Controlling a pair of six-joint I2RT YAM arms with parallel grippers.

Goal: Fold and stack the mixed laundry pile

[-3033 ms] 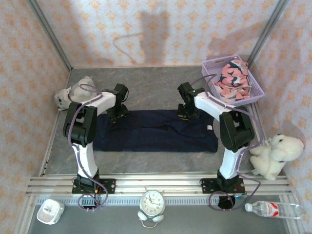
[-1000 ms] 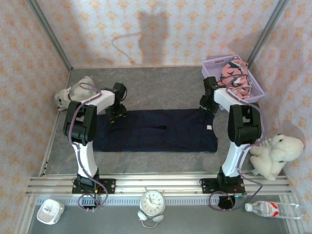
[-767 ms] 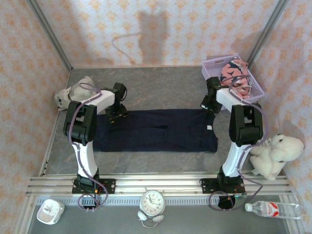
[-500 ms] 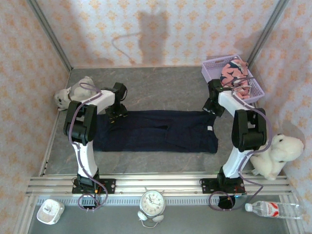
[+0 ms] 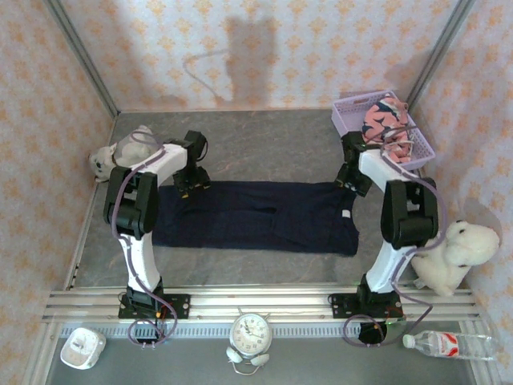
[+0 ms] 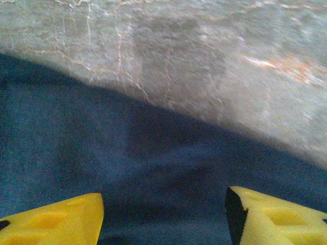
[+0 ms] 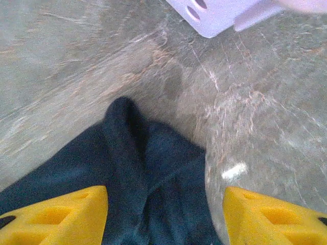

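The dark navy garment (image 5: 256, 216) lies spread flat across the middle of the table. In the left wrist view the same navy cloth (image 6: 153, 168) passes under my left gripper (image 6: 163, 219). That gripper (image 5: 192, 178) stands open over the garment's far left edge, nothing between its yellow fingertips (image 6: 56, 219). My right gripper (image 5: 351, 178) hovers open over the far right corner. There the navy cloth (image 7: 148, 173) is bunched into a small ridge below my right gripper (image 7: 164, 217). The salmon-pink printed garment (image 5: 383, 127) lies heaped in the basket.
The lavender basket (image 5: 349, 107) stands at the back right, and its corner (image 7: 214, 15) lies just beyond the right gripper. A grey plush toy (image 5: 112, 156) sits far left, a white one (image 5: 453, 253) near right. A clock (image 5: 251, 331) and a bottle (image 5: 449, 345) lie in front of the rail.
My right gripper has moved outward to the garment's far right corner and gone from shut to open, letting the corner go. The left gripper has barely shifted.
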